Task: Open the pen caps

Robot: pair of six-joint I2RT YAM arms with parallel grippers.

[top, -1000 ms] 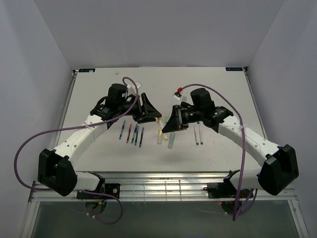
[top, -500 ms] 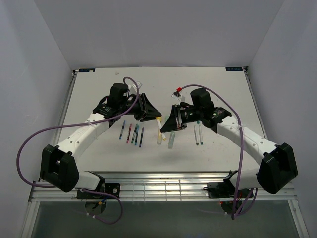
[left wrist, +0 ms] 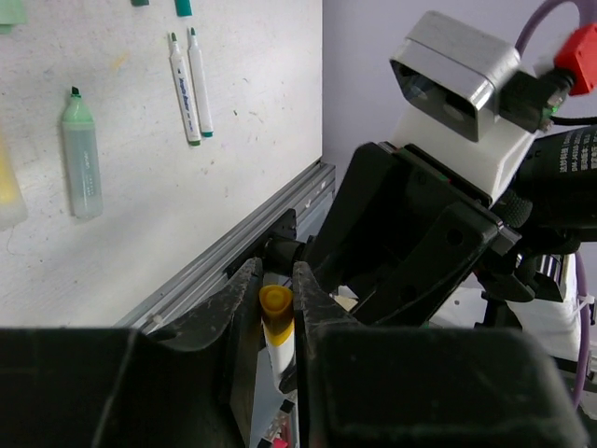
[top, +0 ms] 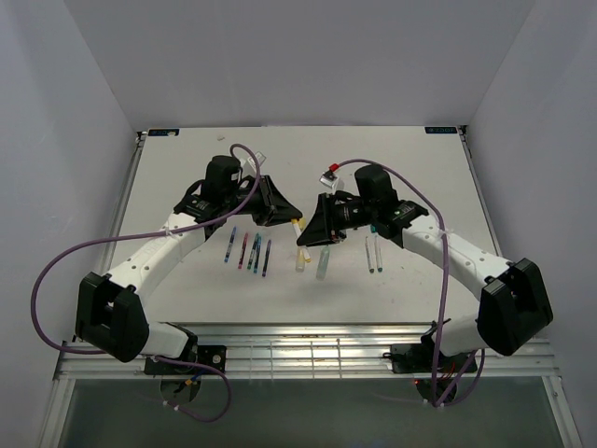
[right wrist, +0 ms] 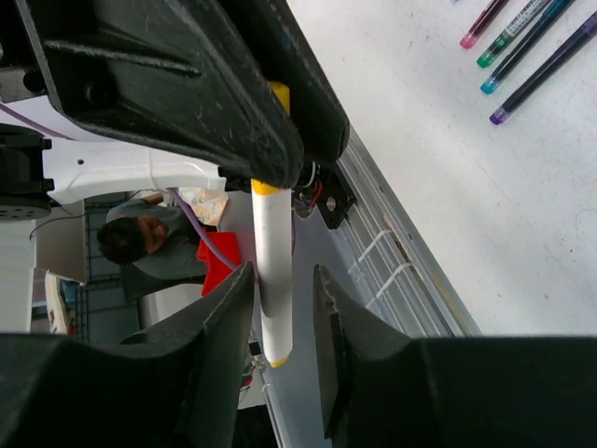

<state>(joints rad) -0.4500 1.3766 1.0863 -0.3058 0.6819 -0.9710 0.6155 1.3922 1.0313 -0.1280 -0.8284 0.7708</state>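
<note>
Uncapping is the step in hand, we judge. From the top camera, both arms meet above the counter (top: 308,154). The left pincer (top: 287,216) alone grips one white pen (top: 299,225), held in the air. At eight o'clock from it lie slim dark pens (top: 250,252), at six o'clock a yellow highlighter (top: 300,259) and a pale-green highlighter (top: 323,263), and at four o'clock two loose white pens (top: 374,253).

In the left wrist view, the left pincer (left wrist: 275,280) is pressed together on the yellow cap (left wrist: 273,301), and the barrel runs off toward six o'clock. Blue print on the loose white pens (left wrist: 191,84) at eleven o'clock is too small for us to read.

In the right wrist view, the right pincer (right wrist: 280,273) brackets the barrel (right wrist: 270,280) without pinching it. The cap (right wrist: 278,95) sits at twelve o'clock, mostly buried in the other pincer.

Next we would want a straight pull apart along the pen's axis, both grips firm, with no bending. We can read no brand or label anywhere.
</note>
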